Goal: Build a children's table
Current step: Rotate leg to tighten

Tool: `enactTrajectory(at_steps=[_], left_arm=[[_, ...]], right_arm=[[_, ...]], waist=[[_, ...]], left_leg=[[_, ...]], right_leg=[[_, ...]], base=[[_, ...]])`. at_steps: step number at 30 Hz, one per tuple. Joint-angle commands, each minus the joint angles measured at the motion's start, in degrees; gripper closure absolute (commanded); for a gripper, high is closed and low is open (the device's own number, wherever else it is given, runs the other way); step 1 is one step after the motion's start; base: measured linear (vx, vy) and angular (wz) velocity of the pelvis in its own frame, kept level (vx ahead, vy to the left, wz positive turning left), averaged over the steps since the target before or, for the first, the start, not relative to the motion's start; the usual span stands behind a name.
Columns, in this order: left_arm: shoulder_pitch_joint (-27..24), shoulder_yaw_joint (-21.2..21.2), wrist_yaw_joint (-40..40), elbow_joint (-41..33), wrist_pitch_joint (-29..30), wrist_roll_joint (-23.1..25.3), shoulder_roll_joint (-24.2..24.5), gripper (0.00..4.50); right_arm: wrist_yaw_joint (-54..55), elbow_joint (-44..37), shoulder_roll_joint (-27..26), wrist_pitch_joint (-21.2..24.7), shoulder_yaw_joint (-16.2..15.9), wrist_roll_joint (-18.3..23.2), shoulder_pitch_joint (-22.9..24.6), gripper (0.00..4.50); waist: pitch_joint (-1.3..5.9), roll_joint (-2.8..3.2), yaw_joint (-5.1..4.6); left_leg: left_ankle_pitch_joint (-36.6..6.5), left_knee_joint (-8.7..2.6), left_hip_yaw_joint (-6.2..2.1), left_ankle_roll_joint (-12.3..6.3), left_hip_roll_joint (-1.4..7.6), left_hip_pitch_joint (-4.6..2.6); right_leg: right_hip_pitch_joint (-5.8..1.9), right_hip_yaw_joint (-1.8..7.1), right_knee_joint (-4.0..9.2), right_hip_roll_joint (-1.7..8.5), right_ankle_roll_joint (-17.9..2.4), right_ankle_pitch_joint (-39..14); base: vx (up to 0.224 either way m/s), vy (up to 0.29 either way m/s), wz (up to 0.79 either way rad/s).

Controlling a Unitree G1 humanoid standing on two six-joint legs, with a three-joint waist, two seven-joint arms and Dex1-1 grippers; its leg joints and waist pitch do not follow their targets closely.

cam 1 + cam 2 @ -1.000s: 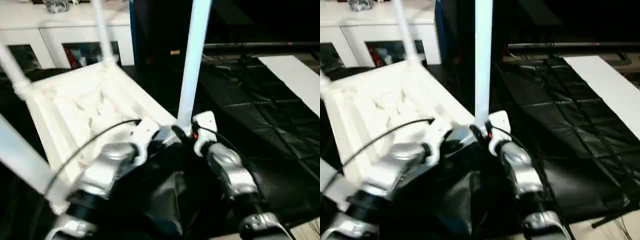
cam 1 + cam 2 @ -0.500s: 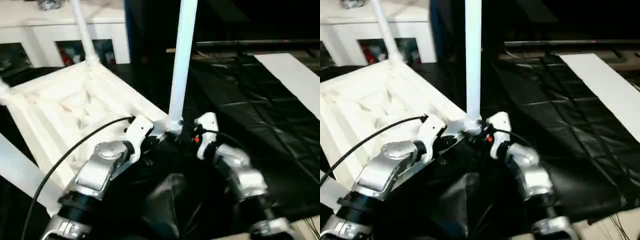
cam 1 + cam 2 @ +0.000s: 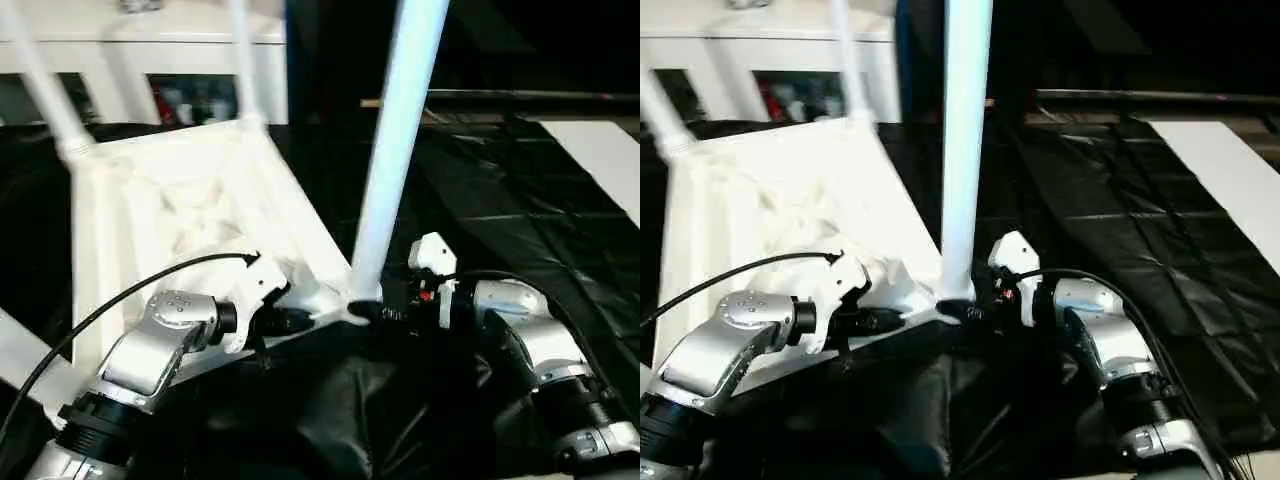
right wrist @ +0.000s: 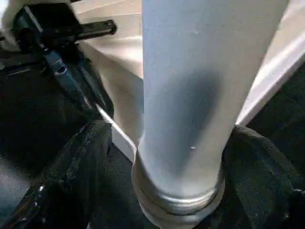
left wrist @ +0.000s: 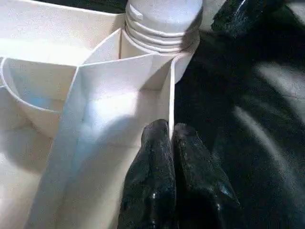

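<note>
While the table top lies upside down across the left and centre of the head views, ribbed underside up, you have both claws at its near corner, low in the middle of the frame.

Left claw: fingers pressed together on the thin side wall of the top, just short of the corner socket. In the head view you see it at centre left, with a black cable arcing over the silver forearm.

Right claw: fingers spread either side of the near leg, down at its base where the grey collar meets the socket. One finger sits on each side of the tube; whether they touch it cannot be told. In the head view it sits right of centre.

Near leg: stands in the corner socket and rises steeply out of the top edge of the frame, leaning slightly to the right in the left eye view.

Two further legs stand in the far corners, one at upper left, one at upper centre. A fourth white tube crosses the lower left edge, blurred.

Black sheet covers the floor on the right; a white board lies at right edge. White cabinet runs along the top left behind the table.
</note>
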State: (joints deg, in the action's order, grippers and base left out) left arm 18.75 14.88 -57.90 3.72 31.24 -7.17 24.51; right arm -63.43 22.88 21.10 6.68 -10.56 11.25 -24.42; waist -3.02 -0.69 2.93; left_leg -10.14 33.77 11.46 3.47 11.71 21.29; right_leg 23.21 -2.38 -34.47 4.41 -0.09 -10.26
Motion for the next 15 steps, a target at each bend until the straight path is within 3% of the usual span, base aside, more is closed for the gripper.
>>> enactTrajectory(at_steps=[1,7,8,12,15], left_arm=[[0.22,1.3,-1.65,-1.79,0.44,-2.66,-0.83,4.5],[-0.39,1.08,-2.18,-2.81,0.96,-3.22,0.0,4.5],[-0.48,1.04,-2.26,-2.87,0.95,-3.19,0.17,4.5],[-0.57,0.77,-2.6,-2.89,1.06,-3.15,0.49,4.5],[-0.46,0.81,-2.55,-2.72,1.19,-3.15,0.48,4.5]], right_arm=[[-2.2,1.42,-0.45,-0.99,-2.17,-1.14,-0.45,0.72],[-2.54,5.11,-1.06,-2.43,-2.94,-3.15,-2.38,0.87],[-2.43,5.57,-0.9,-3.0,-3.3,-3.46,-2.57,1.22],[-2.37,6.59,-0.88,-3.41,-3.34,-3.34,-3.06,1.5],[-2.46,6.93,-0.99,-3.84,-3.11,-3.73,-3.06,1.7]], waist=[[3.53,-0.63,-0.04],[3.63,-0.86,0.12],[3.6,-0.82,0.16],[3.69,-0.76,0.25],[3.73,-0.36,0.13]], left_leg=[[-11.9,-3.74,-0.64,-2.48,1.48,-0.89],[-11.48,-3.73,-0.68,-2.15,1.4,-0.87],[-11.36,-3.74,-0.68,-2.08,1.43,-0.88],[-10.89,-3.69,-0.65,-2.21,1.38,-0.89],[-11.27,-3.69,-0.65,-1.94,1.38,-0.95]], right_leg=[[-2.16,1.94,3.84,2.77,-11.82,-14.21],[-2.26,1.87,3.7,2.84,-12.01,-13.65],[-2.27,1.89,3.69,2.84,-12.04,-13.4],[-2.37,1.92,3.51,2.72,-12.36,-11.65],[-2.41,1.89,3.52,2.64,-12.7,-10.94]], base=[[0.0,0.0,0.0],[0.0,0.0,0.0],[0.0,0.0,0.0],[0.0,0.0,0.0],[0.0,0.0,0.0]])
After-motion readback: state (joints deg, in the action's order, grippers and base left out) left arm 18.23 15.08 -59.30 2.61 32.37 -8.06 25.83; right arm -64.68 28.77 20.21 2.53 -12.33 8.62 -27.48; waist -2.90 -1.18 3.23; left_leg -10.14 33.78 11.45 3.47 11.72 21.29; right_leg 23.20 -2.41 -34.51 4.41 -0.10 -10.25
